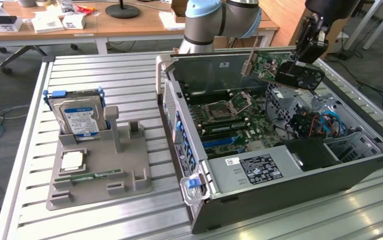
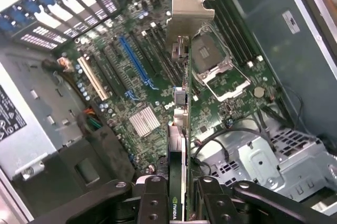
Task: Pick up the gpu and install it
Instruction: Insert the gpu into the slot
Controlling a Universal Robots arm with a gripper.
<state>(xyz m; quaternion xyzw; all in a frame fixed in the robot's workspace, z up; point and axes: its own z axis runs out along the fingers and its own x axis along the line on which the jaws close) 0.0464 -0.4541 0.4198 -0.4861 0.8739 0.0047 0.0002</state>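
Note:
The gpu (image 1: 266, 61), a green circuit board with a pale metal bracket (image 1: 247, 64) at one end, hangs in the air above the open computer case (image 1: 351, 165). My gripper (image 1: 291, 69) is shut on it from above. In the wrist view the gpu (image 2: 181, 129) is seen edge-on, running away from my gripper (image 2: 179, 205), and its bracket (image 2: 190, 8) is at the far end. A black finger (image 2: 155, 203) presses on each side of the card. Below it lies the motherboard (image 2: 142, 121) with a blue slot (image 2: 135, 61) and the CPU socket (image 2: 216, 63).
On the exterior view's left, a grey holder tray (image 1: 125, 165) carries a blue-labelled hard drive (image 1: 79, 117), a CPU (image 1: 71, 160) and a RAM stick (image 1: 88, 176). Inside the case are a power supply (image 1: 258, 167) and blue cables (image 1: 325, 125). The case walls rise around the motherboard.

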